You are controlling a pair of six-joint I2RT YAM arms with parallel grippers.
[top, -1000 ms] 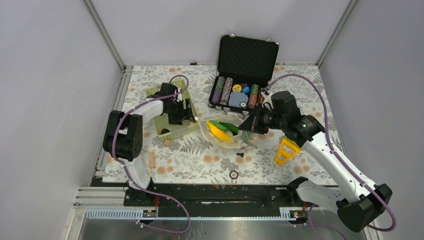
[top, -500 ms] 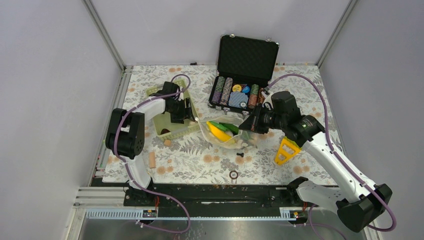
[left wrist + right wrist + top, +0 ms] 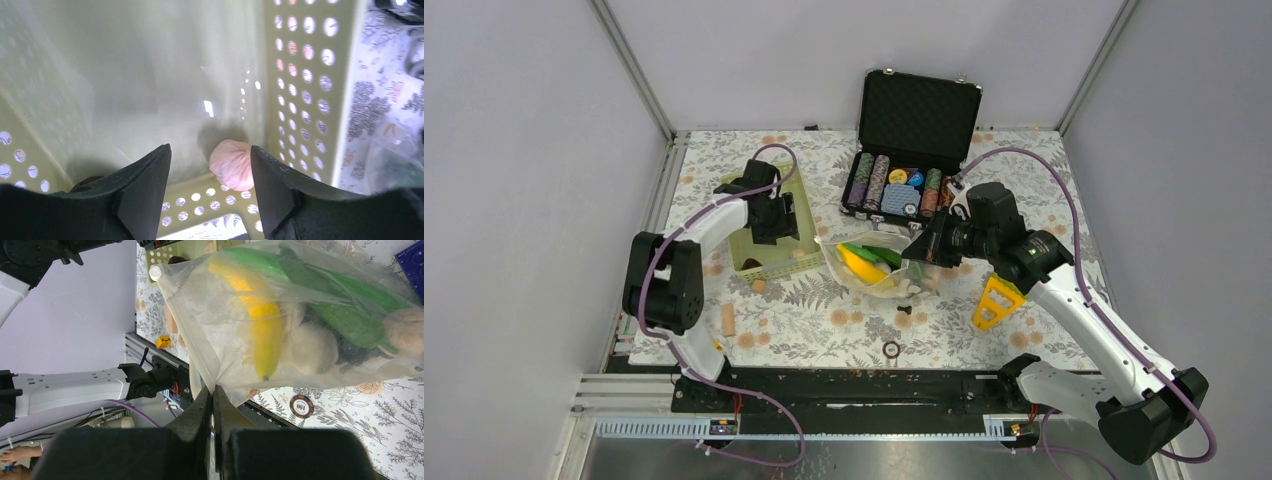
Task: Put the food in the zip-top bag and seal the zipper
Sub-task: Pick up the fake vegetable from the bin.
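The zip-top bag [image 3: 879, 262] lies at mid-table, its edge pinched by my shut right gripper [image 3: 921, 250]. In the right wrist view, the bag [image 3: 300, 270] holds food: a yellow banana [image 3: 255, 325], green pieces [image 3: 345, 310] and a white bulb [image 3: 312, 347]. The pale zipper [image 3: 176, 327] runs down the bag's edge towards the right gripper [image 3: 212, 390]. My left gripper [image 3: 772, 220] reaches into the green basket [image 3: 796, 262]. In the left wrist view, the left gripper [image 3: 210, 150] stands open around a pinkish-white bulb [image 3: 231, 164], which lies against the right finger and the basket wall [image 3: 300, 100].
An open black case [image 3: 904, 185] of poker chips stands behind the bag. A yellow triangular tool [image 3: 996, 300] lies right of the bag. A loose chip [image 3: 891, 349], a small black piece [image 3: 904, 311] and tan bits [image 3: 728, 320] lie near the front. A dark item [image 3: 85, 181] sits in the basket corner.
My left arm has shifted a little inside the basket and its jaws have narrowed. The right gripper and the bag have stayed put.
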